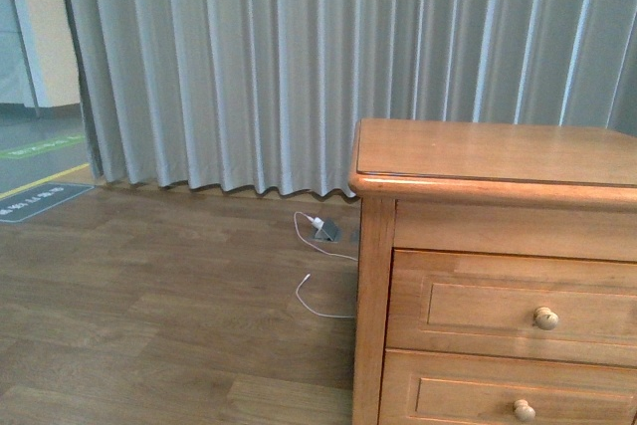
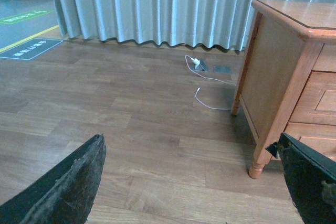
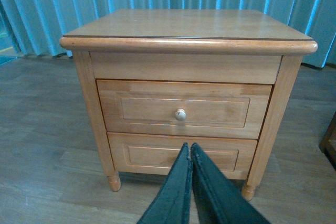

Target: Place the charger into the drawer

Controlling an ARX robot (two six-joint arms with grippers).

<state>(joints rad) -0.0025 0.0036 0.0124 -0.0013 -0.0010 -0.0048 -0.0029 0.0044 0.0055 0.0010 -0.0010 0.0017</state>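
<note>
While the right gripper (image 3: pixel 189 153) stays out of it with jaws pressed together, the shut drawer (image 3: pixel 183 109) sits just beyond; the left gripper (image 2: pixel 191 182) is spread wide.

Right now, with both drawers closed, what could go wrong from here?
1. The white-cabled charger on the floor is in view; it could be grabbed by mistake.
2. The right end effector, shut, points at the lower drawer, not the upper drawer with its knob; it may open the wrong one.
</note>
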